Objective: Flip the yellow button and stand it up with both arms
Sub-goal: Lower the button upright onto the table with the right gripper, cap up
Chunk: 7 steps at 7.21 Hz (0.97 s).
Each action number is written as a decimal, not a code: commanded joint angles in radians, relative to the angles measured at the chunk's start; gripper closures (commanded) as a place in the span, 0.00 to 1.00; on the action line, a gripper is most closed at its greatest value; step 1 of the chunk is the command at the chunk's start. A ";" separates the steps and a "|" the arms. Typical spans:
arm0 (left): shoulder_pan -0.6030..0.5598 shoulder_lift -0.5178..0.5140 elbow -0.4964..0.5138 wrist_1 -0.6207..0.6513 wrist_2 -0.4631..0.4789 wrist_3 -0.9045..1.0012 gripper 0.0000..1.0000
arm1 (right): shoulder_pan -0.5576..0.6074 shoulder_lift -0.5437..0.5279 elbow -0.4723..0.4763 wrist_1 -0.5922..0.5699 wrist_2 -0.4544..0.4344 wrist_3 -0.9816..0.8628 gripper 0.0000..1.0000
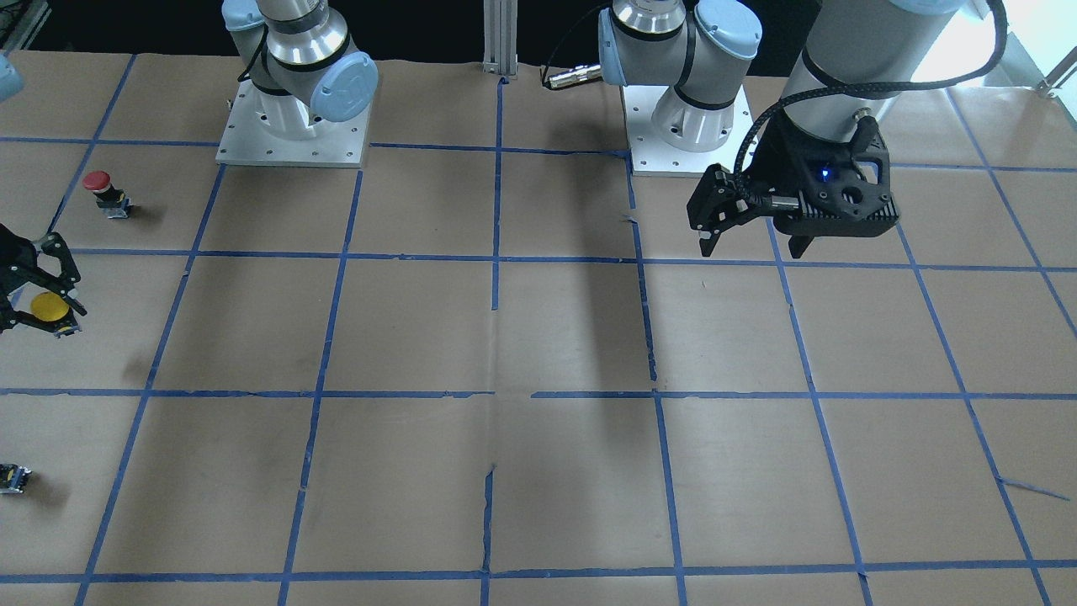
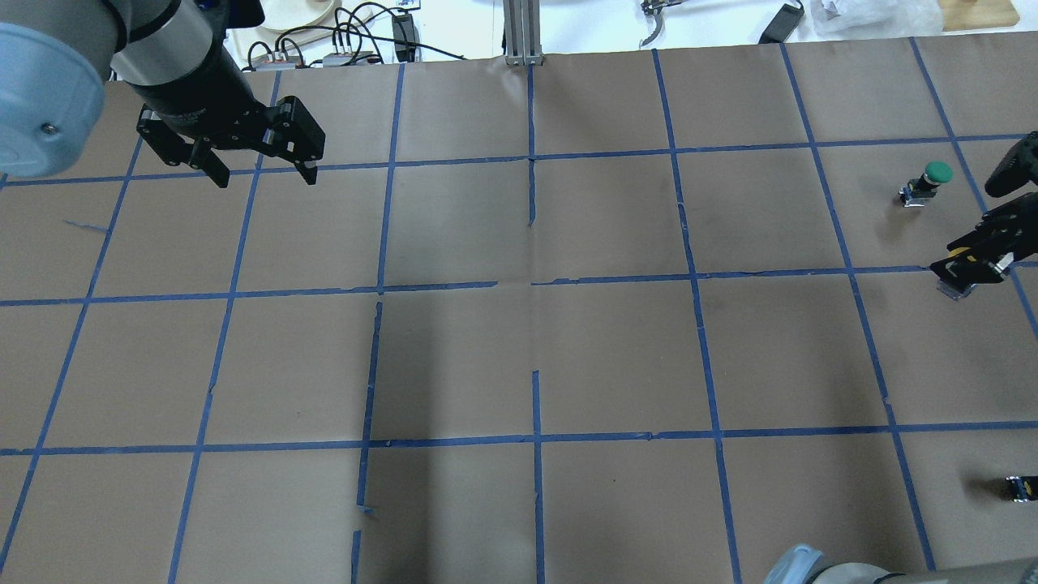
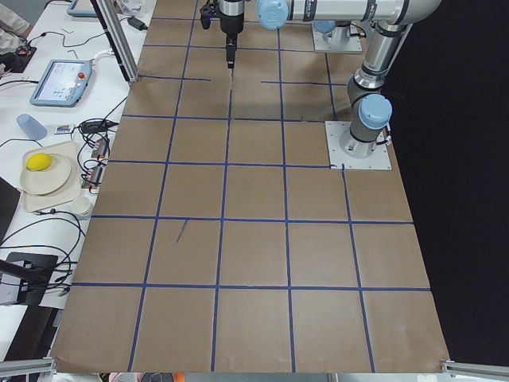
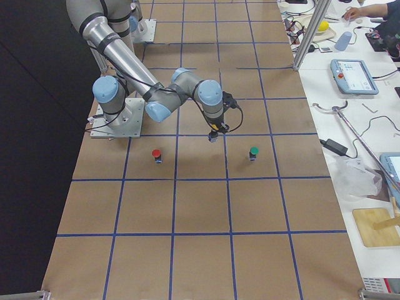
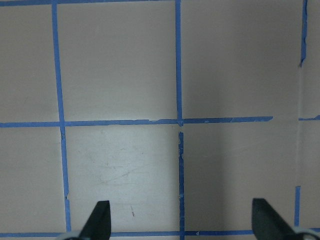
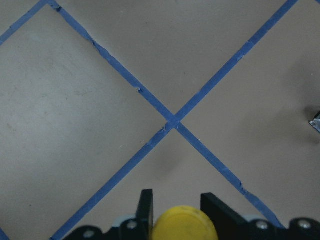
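Observation:
The yellow button [image 1: 49, 307] is held between the fingers of my right gripper [image 1: 34, 320] at the table's far right side, a little above the paper. In the right wrist view its yellow cap [image 6: 185, 226] sits between the two black fingers [image 6: 145, 204]. In the overhead view the right gripper [image 2: 973, 258] shows at the right edge, with the button's grey base [image 2: 955, 287] sticking out below it. My left gripper [image 2: 263, 172] is open and empty, high over the far left part of the table; its fingertips [image 5: 100, 218] stand wide apart.
A red-capped button [image 1: 99, 189] stands near the right arm's base plate [image 1: 294, 139]. A green-capped button [image 2: 928, 180] stands beyond the right gripper. A small dark piece [image 2: 1020, 487] shows at the overhead view's right edge. Brown paper with a blue tape grid [image 2: 535, 284] covers the table.

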 commanded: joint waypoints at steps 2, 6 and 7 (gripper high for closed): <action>-0.004 -0.005 -0.001 -0.005 -0.001 -0.022 0.00 | -0.104 0.027 0.033 0.009 0.077 -0.266 0.86; 0.004 -0.012 -0.001 -0.002 -0.005 -0.022 0.00 | -0.133 0.027 0.055 0.023 0.123 -0.359 0.86; 0.004 -0.012 0.001 0.003 -0.005 -0.023 0.00 | -0.133 0.024 0.052 0.084 0.135 -0.360 0.86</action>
